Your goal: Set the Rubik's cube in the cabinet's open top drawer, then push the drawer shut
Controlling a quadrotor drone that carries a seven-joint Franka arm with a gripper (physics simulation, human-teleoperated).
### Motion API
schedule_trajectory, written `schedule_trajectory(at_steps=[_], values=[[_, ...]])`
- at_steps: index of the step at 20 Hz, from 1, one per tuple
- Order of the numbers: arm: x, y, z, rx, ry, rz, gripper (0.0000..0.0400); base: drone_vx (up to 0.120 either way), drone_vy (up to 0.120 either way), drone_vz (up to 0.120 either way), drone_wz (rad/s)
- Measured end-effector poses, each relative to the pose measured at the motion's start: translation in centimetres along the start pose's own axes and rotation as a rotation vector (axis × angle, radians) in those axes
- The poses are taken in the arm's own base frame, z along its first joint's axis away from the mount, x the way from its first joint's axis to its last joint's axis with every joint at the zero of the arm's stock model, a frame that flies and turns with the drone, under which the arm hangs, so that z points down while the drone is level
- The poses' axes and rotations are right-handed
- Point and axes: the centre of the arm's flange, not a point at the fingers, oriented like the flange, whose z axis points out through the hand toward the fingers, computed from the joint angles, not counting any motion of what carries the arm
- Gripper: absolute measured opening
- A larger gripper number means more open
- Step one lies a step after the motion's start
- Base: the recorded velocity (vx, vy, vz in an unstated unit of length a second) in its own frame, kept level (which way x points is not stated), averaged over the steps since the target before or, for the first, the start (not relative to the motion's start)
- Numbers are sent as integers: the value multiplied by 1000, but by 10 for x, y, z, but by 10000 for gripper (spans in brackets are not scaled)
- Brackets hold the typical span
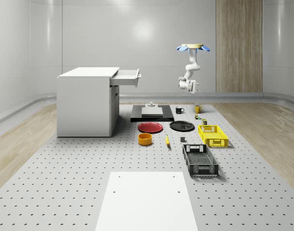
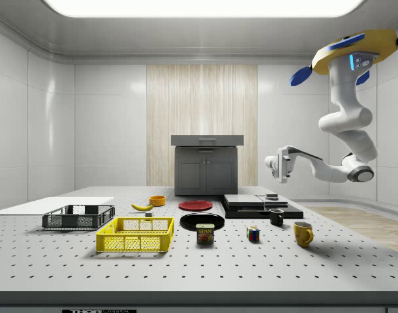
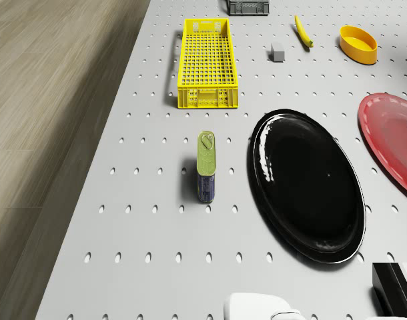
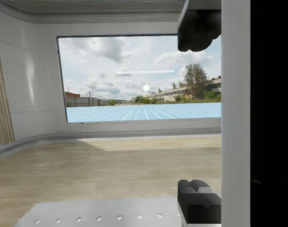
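Spread wide with nothing between them, the jaws of the gripper [image 4: 199, 118] point sideways, well above the table [image 1: 65, 192] and nowhere near the cube. The drone [image 1: 192, 47] hovers high over the table's far right corner as the whole-scene view has it, its arm hanging bent beneath.

Nothing of the task looks done yet. The Rubik's cube [image 2: 253, 234] sits on the table close to the edge facing the side camera, between the tin can [image 2: 205, 233] and the yellow mug [image 2: 303, 233], apart from both. The top drawer [image 1: 126, 77] of the cabinet [image 1: 86, 103] stands pulled out, and its inside cannot be seen. Left, by my judgement: descend, grasp, carry across, drop, then push the front shut.

The cube is small, hard-edged and many-coloured, with flat faces that should suit flat pads. The table is matt grey metal, drilled in a regular grid. The can is a rounded oblong with a printed label; the black plate [image 3: 307, 187] is glossy; the yellow crate [image 3: 207, 63] is open plastic lattice. The cabinet is a plain pale box with smooth panels
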Motion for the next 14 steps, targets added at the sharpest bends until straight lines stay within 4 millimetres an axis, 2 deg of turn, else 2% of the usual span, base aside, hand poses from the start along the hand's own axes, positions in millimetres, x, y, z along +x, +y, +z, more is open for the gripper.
schedule_trajectory(at_steps=[3,7,13,14], values=[[-30,-30,10,-316,314,-10,400,0,0,-120,0],[-52,-51,32,-589,589,-20,400,0,0,-120,0],[-64,-62,53,-771,777,-29,400,113,0,-120,0],[-64,-62,55,-786,794,-30,400,120,-80,-120,0]])
